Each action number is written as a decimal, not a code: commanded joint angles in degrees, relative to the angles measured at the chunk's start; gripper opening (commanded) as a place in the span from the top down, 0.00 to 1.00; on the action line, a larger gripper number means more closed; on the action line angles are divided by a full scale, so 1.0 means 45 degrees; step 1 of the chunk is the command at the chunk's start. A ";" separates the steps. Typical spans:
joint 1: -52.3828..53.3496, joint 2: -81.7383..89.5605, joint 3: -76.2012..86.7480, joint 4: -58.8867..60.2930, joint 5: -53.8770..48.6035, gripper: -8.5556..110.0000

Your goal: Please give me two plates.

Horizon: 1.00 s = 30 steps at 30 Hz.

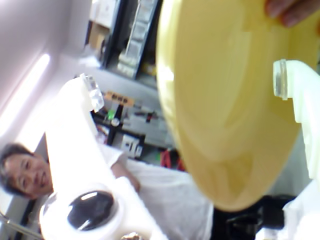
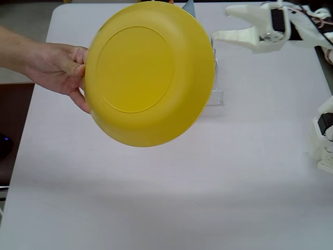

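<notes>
A person's hand (image 2: 57,67) holds a bright yellow plate (image 2: 148,73) by its left rim, lifted above the table with its underside facing the fixed camera. My white gripper (image 2: 221,22) stands open just right of the plate's upper right edge, not gripping it. In the wrist view the yellow plate (image 1: 225,100) fills the space between my spread fingers, and my gripper (image 1: 186,86) is open with the person's fingertips (image 1: 290,10) on the plate's top rim. A blue-grey sliver (image 2: 188,8) peeks out behind the plate; the rest of it is hidden.
A clear plastic rack (image 2: 216,96) stands partly hidden behind the yellow plate. Another white robot part (image 2: 325,140) sits at the right table edge. The white table (image 2: 208,198) spreads across the fixed view. The person (image 1: 25,175) stands facing the arm.
</notes>
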 commanded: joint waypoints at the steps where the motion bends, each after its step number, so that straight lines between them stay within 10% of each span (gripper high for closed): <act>1: 0.0508 0.2324 0.1367 0.0391 0.0137 0.58; 10: 0.3359 0.3184 0.2715 0.2676 0.2324 0.93; 22: 0.6953 -0.0293 0.1777 0.2559 0.0098 0.93; 30: 0.7910 -0.2852 -0.0039 0.2793 -0.1797 0.67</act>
